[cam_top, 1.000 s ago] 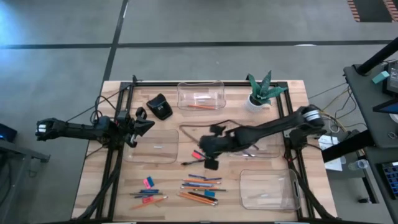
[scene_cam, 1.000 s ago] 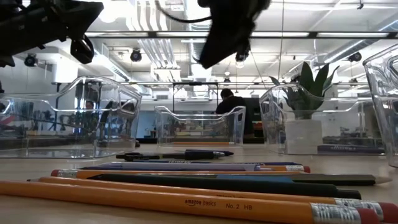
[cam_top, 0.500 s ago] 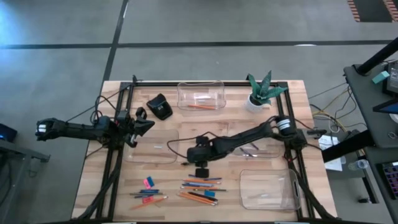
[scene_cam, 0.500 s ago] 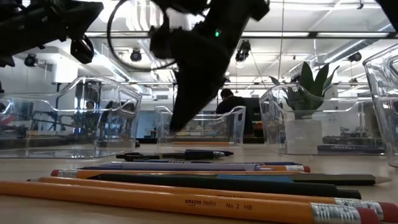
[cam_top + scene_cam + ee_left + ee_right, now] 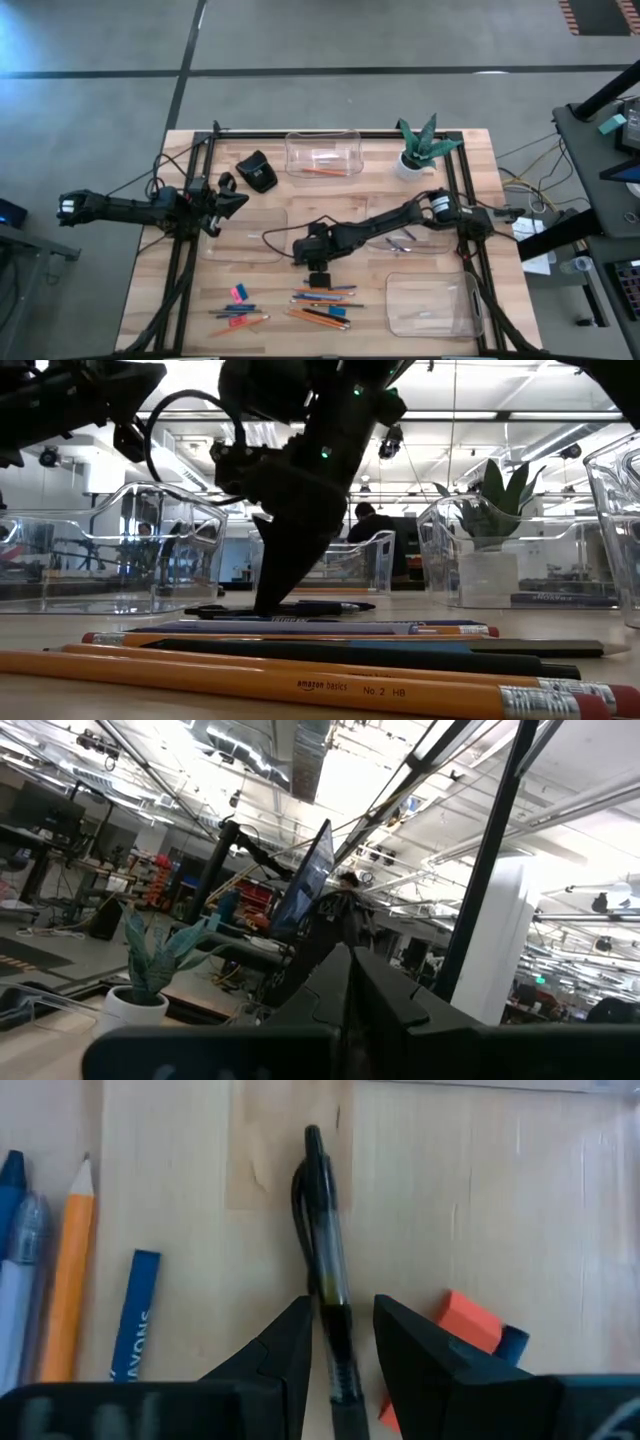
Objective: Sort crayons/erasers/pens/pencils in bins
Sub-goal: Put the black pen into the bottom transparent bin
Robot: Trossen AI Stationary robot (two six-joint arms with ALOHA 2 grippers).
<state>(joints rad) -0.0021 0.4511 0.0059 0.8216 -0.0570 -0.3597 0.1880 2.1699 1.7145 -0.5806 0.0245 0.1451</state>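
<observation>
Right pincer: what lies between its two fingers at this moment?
A black pen lies on the wood between the fingers of the right pincer, not yet clamped; the right wrist view shows it.

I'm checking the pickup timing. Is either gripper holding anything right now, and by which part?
Nothing is held yet. The right gripper straddles the black pen near its middle, fingers open on either side. The left gripper is shut and empty.

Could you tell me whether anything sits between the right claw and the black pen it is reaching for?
Nothing visible does. The right claw straddles the black pen, one finger on each side, with bare table around it. An orange eraser and a blue crayon lie off to the sides.
</observation>
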